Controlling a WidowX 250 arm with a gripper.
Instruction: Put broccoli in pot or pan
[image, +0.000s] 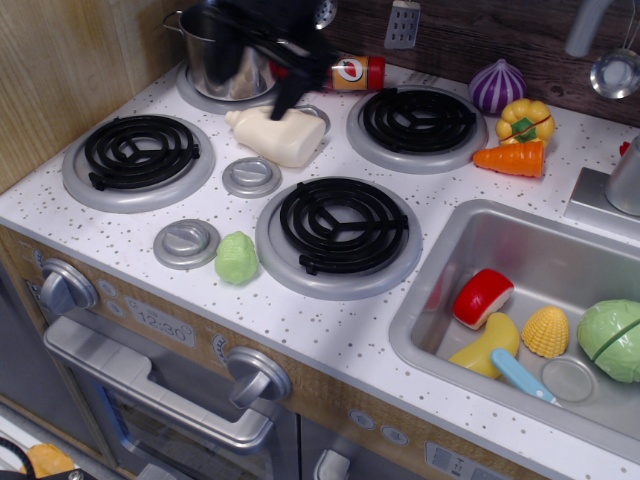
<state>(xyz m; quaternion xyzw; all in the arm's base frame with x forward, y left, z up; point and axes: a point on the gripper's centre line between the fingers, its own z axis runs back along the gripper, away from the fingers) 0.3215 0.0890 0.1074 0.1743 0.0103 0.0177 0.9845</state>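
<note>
The broccoli (237, 257), a small pale-green lumpy toy, lies on the white counter at the front, between a small grey knob disc (186, 243) and the front middle burner (340, 235). The shiny steel pot (222, 62) stands on the back left burner. My gripper (252, 58) is a dark motion-blurred shape over the pot's right side, far from the broccoli. Its fingers look spread and nothing is in them; one fingertip (286, 100) hangs just above a cream bottle.
A cream bottle (275, 135) lies beside the pot and a ketchup bottle (355, 72) behind it. An onion (497, 85), yellow pepper (525, 120) and carrot (512, 158) sit back right. The sink (500, 225) holds several toys, including a large green cabbage (612, 340).
</note>
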